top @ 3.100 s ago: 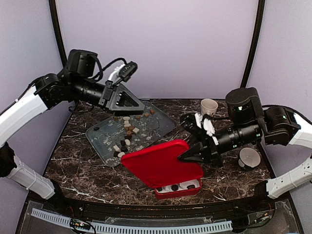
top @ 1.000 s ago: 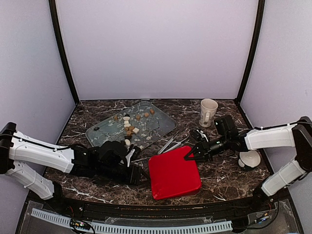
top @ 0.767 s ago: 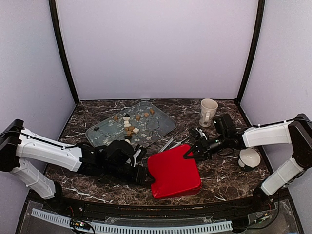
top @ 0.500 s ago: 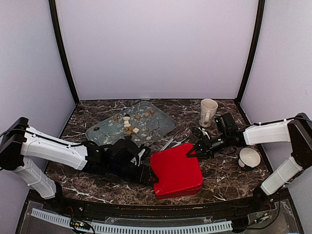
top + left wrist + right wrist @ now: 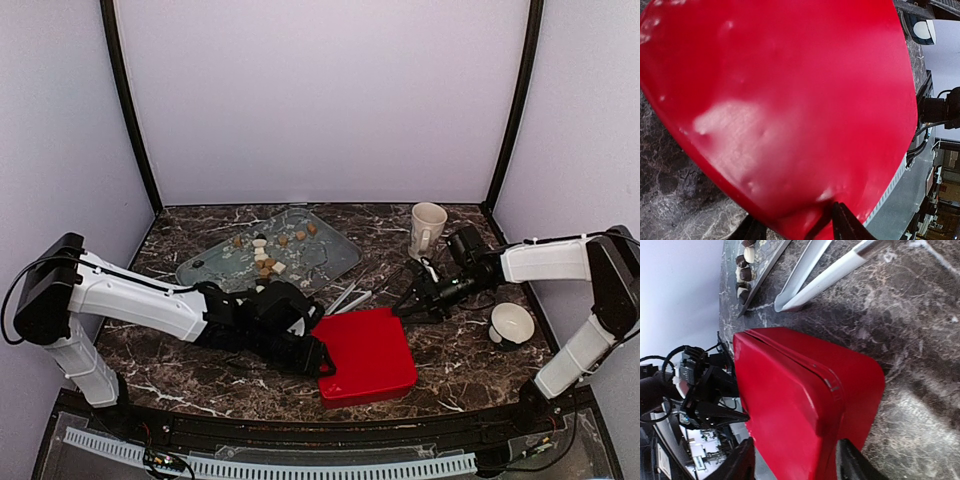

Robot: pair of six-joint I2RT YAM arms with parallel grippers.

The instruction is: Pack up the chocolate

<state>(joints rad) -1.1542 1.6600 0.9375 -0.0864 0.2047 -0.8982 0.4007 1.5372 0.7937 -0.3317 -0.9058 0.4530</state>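
Left gripper (image 5: 322,362): low on the table (image 5: 150,365), at the near left corner of the red box (image 5: 372,352). In the left wrist view its fingers (image 5: 842,225) stand apart with that corner of the box between them. Whether they press on it cannot be told.

Right gripper (image 5: 403,306): low, at the far right corner of the box. In the right wrist view its fingers (image 5: 740,462) are spread wide with the box corner lying in front of them and between them. Nothing is pinched.

Red box: lid down, flat on the table, lying between the two grippers.

Chocolate (image 5: 263,262): small dark, tan and cream lumps, loose on the glass tray (image 5: 320,255). The tray lies beyond the left gripper and to its left, well apart from it. A few lumps also show at the far edge of the right wrist view, past the box. The closed lid hides the inside of the box.

Metal tongs (image 5: 348,296): flat on the table between the tray and the box, just to the left of the right gripper and ahead of it.

White mug (image 5: 428,230): upright, behind the right gripper, near it.

White bowl (image 5: 512,323): on the table to the right of the right gripper, beside its arm.
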